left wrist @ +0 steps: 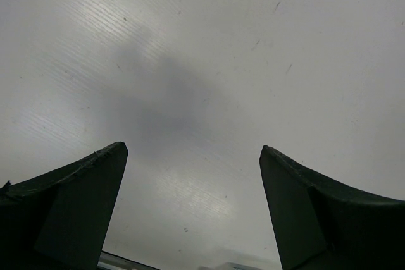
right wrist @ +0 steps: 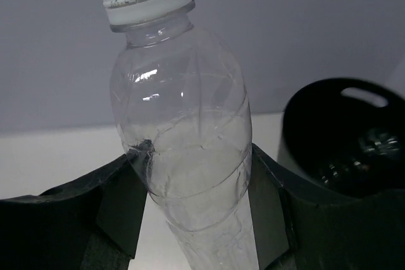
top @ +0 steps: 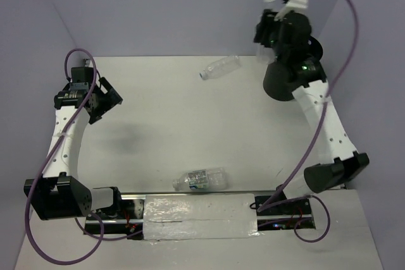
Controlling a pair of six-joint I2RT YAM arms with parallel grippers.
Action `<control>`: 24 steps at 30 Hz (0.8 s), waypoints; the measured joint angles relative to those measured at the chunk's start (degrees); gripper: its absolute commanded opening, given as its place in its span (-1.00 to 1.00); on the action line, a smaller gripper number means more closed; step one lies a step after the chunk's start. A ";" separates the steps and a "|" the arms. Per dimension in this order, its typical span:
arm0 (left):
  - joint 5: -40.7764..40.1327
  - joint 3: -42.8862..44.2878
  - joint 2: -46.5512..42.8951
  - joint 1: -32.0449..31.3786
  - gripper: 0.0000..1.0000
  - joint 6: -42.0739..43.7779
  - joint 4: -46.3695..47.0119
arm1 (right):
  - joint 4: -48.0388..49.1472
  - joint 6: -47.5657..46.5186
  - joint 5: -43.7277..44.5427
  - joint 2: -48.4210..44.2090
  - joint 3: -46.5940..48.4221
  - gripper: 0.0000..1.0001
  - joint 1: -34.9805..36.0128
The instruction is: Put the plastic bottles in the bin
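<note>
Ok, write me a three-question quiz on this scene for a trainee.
1. True or false: the left gripper is shut on a bottle.
2. How many bottles lie on the table in the top view?
3. The right gripper holds: A, a clear white-capped bottle; B, a cup; C, nothing.
Key: 1 false, it is open and empty. 2 two, a plain bottle and a blue-labelled bottle. 3 A.
</note>
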 measured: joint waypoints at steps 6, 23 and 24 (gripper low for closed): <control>0.90 0.00 0.00 0.55 0.99 0.04 0.11 | 11.85 8.33 10.43 -7.45 -4.11 0.16 -11.08; 1.55 1.44 1.44 0.72 0.99 0.00 0.20 | 18.86 8.59 19.96 15.74 -2.75 0.29 -20.85; 1.55 1.57 1.44 0.72 0.99 0.00 0.22 | 19.02 7.98 20.33 16.37 -2.51 0.32 -20.94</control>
